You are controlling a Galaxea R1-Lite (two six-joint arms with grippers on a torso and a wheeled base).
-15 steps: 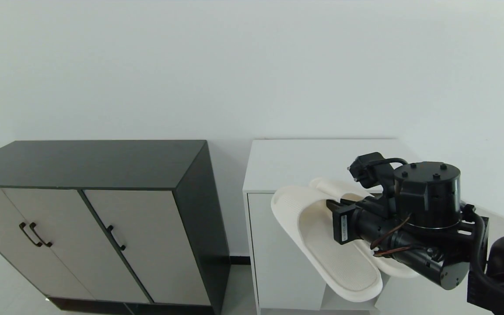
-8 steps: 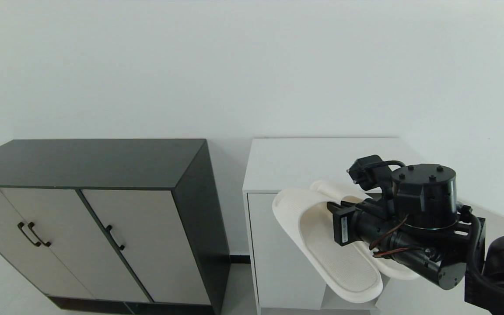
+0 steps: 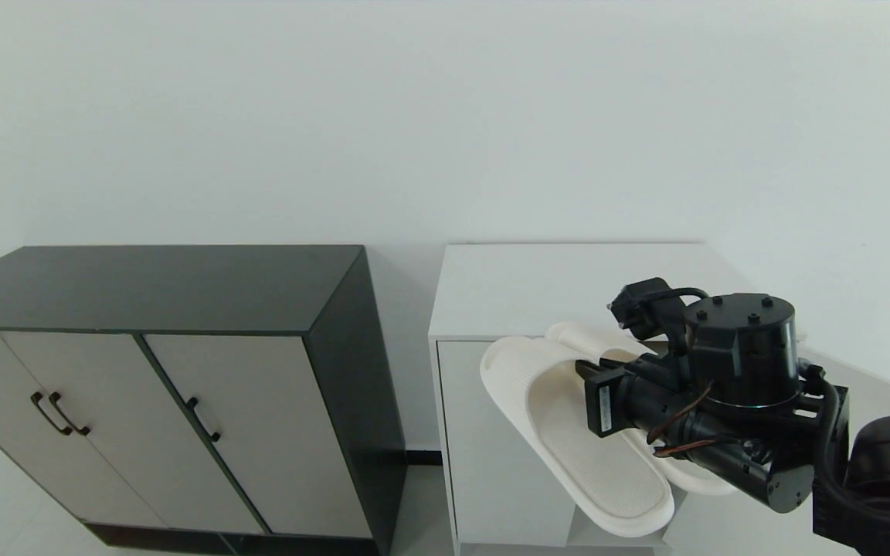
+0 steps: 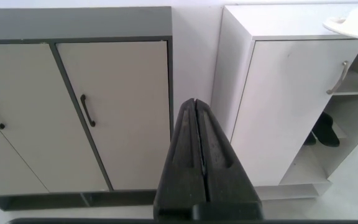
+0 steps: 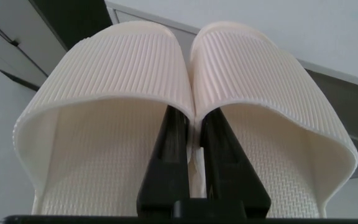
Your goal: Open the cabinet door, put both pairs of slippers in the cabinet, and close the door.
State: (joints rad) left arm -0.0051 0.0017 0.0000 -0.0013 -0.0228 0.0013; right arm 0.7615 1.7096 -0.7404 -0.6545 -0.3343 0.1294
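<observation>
My right gripper (image 3: pixel 593 369) is shut on a pair of cream ribbed slippers (image 3: pixel 568 432), pinching their inner sides together (image 5: pixel 191 118). The pair (image 5: pixel 129 81) hangs in the air in front of the white cabinet (image 3: pixel 538 278), toes up and to the left. In the left wrist view the white cabinet's door (image 4: pixel 291 112) stands open, and a dark pair of slippers (image 4: pixel 325 129) lies on a shelf inside. My left gripper (image 4: pixel 196 109) is shut on nothing and points at the gap between the two cabinets.
A black cabinet (image 3: pixel 159 286) with closed grey doors (image 3: pixel 259 432) and dark handles stands left of the white one, a narrow gap between them. A white wall runs behind both. Pale floor lies in front.
My right arm has shifted slightly left with the cream slippers still pinched in its gripper. The cabinets have not moved.
</observation>
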